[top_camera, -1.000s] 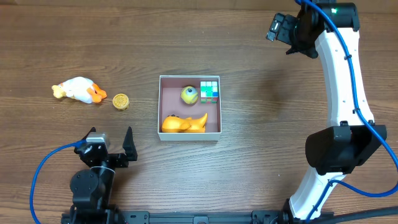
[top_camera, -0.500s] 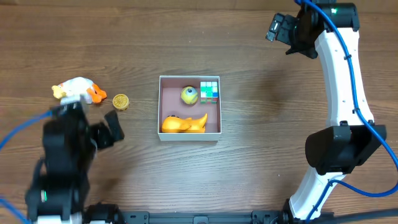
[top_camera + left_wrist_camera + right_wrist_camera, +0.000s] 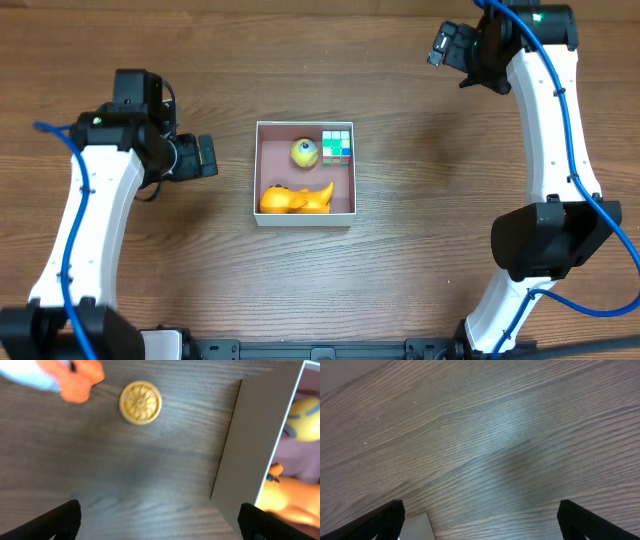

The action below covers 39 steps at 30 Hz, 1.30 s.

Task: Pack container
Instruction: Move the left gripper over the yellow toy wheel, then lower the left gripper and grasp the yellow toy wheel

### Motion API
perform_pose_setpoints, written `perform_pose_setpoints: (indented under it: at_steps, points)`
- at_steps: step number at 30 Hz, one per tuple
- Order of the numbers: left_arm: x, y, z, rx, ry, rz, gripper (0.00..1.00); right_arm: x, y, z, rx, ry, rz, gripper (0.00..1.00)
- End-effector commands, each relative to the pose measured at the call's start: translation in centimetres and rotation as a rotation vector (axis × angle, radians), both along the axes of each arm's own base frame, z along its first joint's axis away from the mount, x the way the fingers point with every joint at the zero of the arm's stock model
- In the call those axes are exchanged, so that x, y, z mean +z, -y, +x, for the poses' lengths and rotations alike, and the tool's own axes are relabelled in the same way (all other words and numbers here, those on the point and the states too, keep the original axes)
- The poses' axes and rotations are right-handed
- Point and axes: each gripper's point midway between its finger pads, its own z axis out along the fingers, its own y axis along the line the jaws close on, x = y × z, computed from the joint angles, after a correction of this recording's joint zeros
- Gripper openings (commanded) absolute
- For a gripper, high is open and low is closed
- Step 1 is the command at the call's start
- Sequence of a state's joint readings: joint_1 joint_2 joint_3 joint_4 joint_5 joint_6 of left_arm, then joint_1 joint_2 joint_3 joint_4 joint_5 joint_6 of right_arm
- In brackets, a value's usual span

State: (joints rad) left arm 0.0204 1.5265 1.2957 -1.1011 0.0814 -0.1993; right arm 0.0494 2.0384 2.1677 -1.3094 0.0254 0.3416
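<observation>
Hovering over the counter (image 3: 400, 250) just left of the container (image 3: 257, 180), which sits mid-counter, my left jaws stand wide apart with nothing between them. From overhead, my left arm (image 3: 97, 200) covers the wood beneath it. My left wrist view shows what lies there: a gold coin (image 3: 140, 402), and a blurred white-and-orange toy (image 3: 75, 382) at the top edge. That view catches only the container's near white wall, with a yellow ball (image 3: 306, 420) and an orange toy (image 3: 295, 502) inside. Overhead adds a coloured cube (image 3: 337, 146) in the far right corner, beside the ball. My right jaws, up at the far right, are spread too and hold nothing. Their camera sees wood grain and a pale sliver at its lower edge.
</observation>
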Motion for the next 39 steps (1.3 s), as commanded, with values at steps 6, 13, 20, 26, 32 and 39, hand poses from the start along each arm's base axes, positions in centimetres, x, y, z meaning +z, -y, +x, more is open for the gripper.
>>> perform_pose_setpoints:
  at_steps: [6, 13, 20, 26, 32, 39]
  points:
    - [-0.2, -2.2, 5.1, -0.042, 0.141, 0.137, 1.0, 0.9, -0.1, 0.3, -0.009, 0.028, 0.005, 1.0]
    - [-3.8, -2.7, 7.0, -0.084, 0.098, 0.173, 1.0, 0.9, -0.1, 0.3, -0.009, 0.028, 0.005, 1.0]
    - [-8.2, -1.2, 7.1, -0.142, 0.004, 0.109, 1.0, 0.9, -0.1, 0.3, -0.009, 0.028, 0.005, 1.0]
    - [-9.5, -0.7, 7.6, -0.168, -0.004, 0.118, 1.0, 0.9, -0.1, 0.3, -0.009, 0.028, 0.005, 1.0]
    - [-10.6, -0.8, 7.6, -0.17, -0.027, 0.131, 1.0, 0.9, -0.1, 0.3, -0.009, 0.028, 0.005, 1.0]
    - [-10.7, -1.3, 7.9, -0.163, -0.015, 0.16, 1.0, 0.9, -0.1, 0.3, -0.009, 0.028, 0.005, 1.0]
